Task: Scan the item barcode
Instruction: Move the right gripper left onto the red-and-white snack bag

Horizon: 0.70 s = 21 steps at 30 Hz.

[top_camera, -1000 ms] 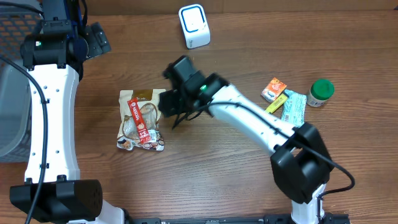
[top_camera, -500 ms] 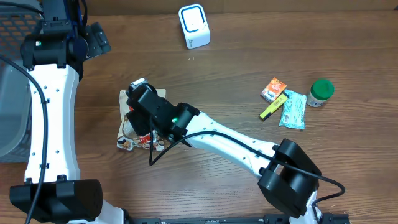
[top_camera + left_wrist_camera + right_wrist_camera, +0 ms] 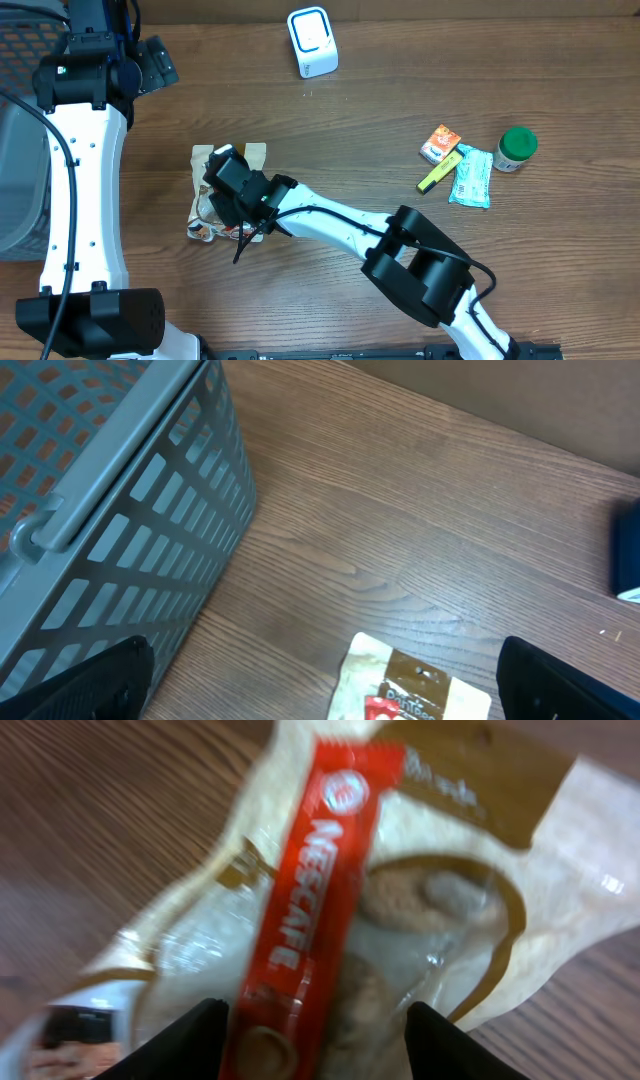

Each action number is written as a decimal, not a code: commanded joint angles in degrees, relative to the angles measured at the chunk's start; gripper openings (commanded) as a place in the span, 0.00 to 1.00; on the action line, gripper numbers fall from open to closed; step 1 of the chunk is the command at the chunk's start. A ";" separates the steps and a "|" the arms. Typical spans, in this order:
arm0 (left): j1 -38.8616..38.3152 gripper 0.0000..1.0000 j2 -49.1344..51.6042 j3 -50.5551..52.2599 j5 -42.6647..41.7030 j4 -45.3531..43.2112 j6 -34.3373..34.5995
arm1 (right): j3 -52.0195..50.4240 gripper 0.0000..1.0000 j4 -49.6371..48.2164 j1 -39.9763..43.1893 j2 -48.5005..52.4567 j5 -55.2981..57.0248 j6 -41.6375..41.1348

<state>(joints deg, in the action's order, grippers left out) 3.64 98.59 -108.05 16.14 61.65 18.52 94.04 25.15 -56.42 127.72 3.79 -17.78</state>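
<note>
While the right gripper (image 3: 315, 1012) hangs low over the snack bag (image 3: 420, 910), jaws apart astride the red Nescafe stick on it, contact can't be told: wrist view is blurred. Bag lies flat on the dark wood-grain table (image 3: 400, 100), left of centre. Left gripper (image 3: 320, 680) is spread wide, holding nothing, beside the grey mesh basket (image 3: 150, 490) at the left edge. White scanner (image 3: 313, 42) sits by the far edge, green-lidded jar (image 3: 516, 148) near the right edge.

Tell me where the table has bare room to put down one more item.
Bare wood lies between the scanner, the snack bag and the orange box. It is crowded from that box to the green-lidded jar; the right gripper hangs over the bag.
</note>
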 commanded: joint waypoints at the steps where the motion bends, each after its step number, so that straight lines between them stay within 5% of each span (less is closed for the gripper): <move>1: -0.07 1.00 0.55 -0.44 0.76 -0.15 0.81 | -0.09 0.47 -0.24 -0.50 1.33 -0.42 0.26; 8: -0.07 1.00 0.55 -0.44 0.76 -0.15 0.81 | 1.84 0.04 0.46 0.22 -1.33 -0.44 0.24; 21: -0.07 1.00 0.55 -0.44 0.76 -0.15 0.81 | 2.05 0.04 15.10 7.56 -11.37 5.16 0.72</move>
<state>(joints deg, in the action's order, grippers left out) 3.64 98.59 -108.05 16.14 61.65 18.52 94.98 38.89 -50.89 119.28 6.42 -17.72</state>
